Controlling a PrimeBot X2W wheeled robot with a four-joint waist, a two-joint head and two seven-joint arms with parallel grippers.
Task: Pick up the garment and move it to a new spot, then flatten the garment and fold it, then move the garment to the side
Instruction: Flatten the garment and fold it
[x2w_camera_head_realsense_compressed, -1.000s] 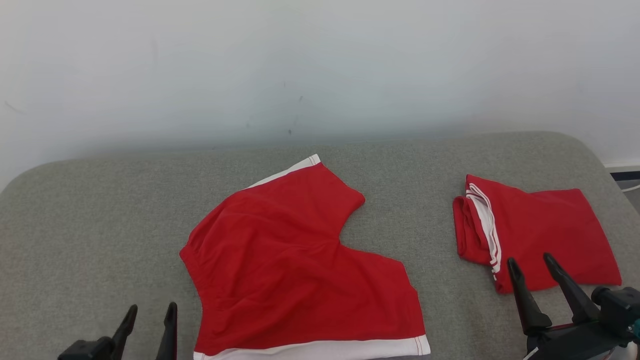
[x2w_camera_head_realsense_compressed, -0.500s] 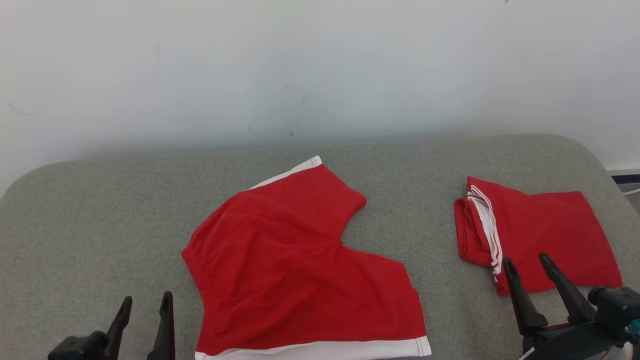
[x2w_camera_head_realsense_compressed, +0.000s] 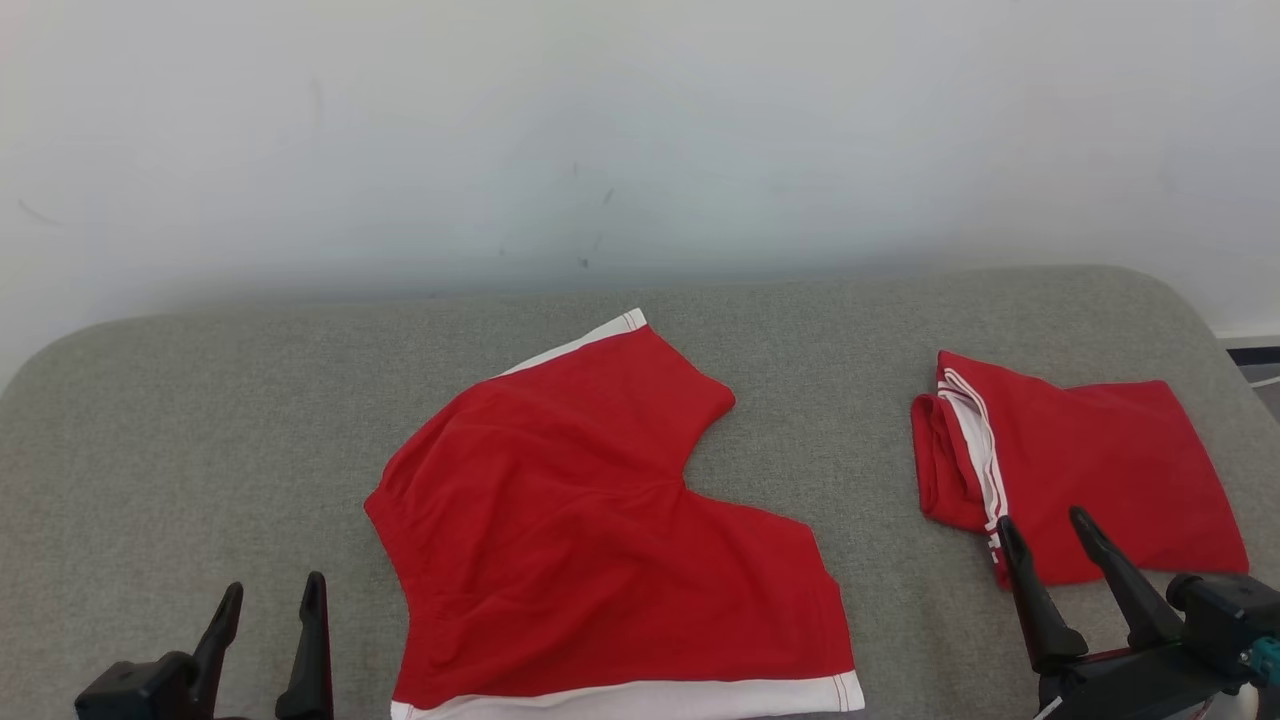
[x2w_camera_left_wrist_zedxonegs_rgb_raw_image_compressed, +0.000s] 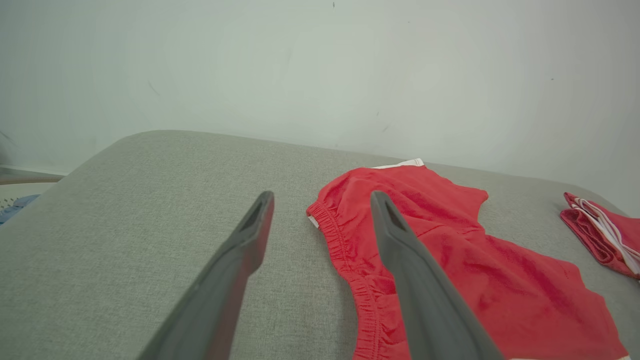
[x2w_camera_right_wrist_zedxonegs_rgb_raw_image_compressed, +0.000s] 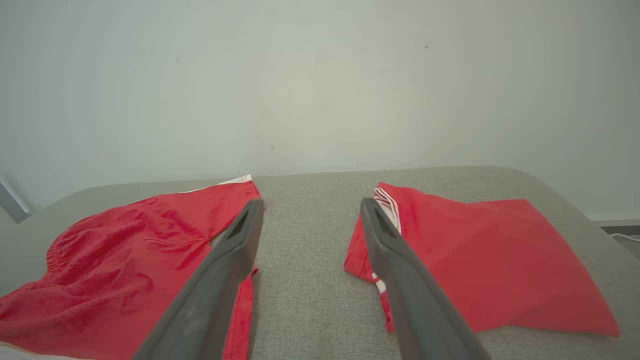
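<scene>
- The left gripper (x2w_camera_head_realsense_compressed: 275, 586) and right gripper (x2w_camera_head_realsense_compressed: 1042, 520) hover nearest, both with jaws spread wide and empty.
- The red shorts (x2w_camera_head_realsense_compressed: 600, 520) lie flat mid-cushion (x2w_camera_head_realsense_compressed: 200, 420); folding seems next and calls for pinching one edge.
- A folded red garment (x2w_camera_head_realsense_compressed: 1100, 460) rests far right.

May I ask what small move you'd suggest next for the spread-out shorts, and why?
Probably ease the left gripper forward to the elastic waistband of the shorts to start a fold. The shorts lie flat but unfolded, both grippers are open and empty, and the waistband edge lies just ahead of the left one. The folded garment by the right gripper looks finished.
</scene>
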